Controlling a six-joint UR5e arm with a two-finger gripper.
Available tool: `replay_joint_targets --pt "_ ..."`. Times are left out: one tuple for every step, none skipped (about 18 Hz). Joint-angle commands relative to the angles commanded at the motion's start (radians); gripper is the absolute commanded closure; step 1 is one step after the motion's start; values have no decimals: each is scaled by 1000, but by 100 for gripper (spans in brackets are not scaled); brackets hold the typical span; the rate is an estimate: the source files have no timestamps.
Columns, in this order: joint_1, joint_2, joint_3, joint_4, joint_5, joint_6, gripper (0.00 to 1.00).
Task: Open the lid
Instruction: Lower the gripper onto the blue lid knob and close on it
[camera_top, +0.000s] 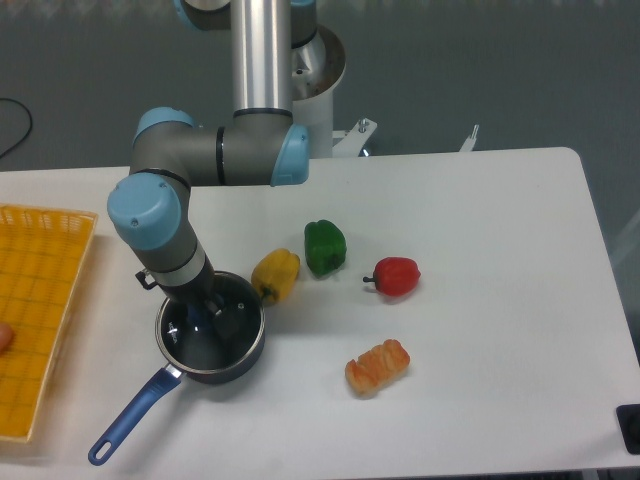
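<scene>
From the fixed camera, the only view I have, the lid (212, 322) sits flat on the dark blue saucepan (210, 345) at the front left of the white surface (480, 300), just left of the yellow pepper (276, 275). I judge it a rigid glass disc, moderately heavy for its size, smooth and slippery across the pane and breakable if it drops or knocks the pan edge. The blue centre knob (200, 318) is the only sensible place to take hold; the glass and thin metal rim offer my fingers nothing.

My gripper (207, 310) is down over the middle of the lid, right at the knob, but my wrist and forearm hide the fingers, so I cannot tell whether they are spread or closed on it.

The lid looks round and clear, the dark pan interior showing through, with small bright glints on the glass and a fine pale rim matching the pan's width. Only a bit of blue from the knob peeks out beside my fingers.
</scene>
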Motion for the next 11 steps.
replay_joint_targets --pt "0 0 0 2 0 0 19" --pt "0 0 0 3 0 0 20" --pt "0 0 0 3 0 0 22" --pt "0 0 0 3 -2 0 22" --pt "0 0 0 3 0 0 23" --pt "0 0 0 3 -2 0 25" --pt "0 0 0 3 0 0 25" --pt "0 0 0 3 -2 0 25" --pt "0 0 0 3 -2 0 25" --pt "0 0 0 3 0 2 25" --pt "0 0 0 3 -2 2 25"
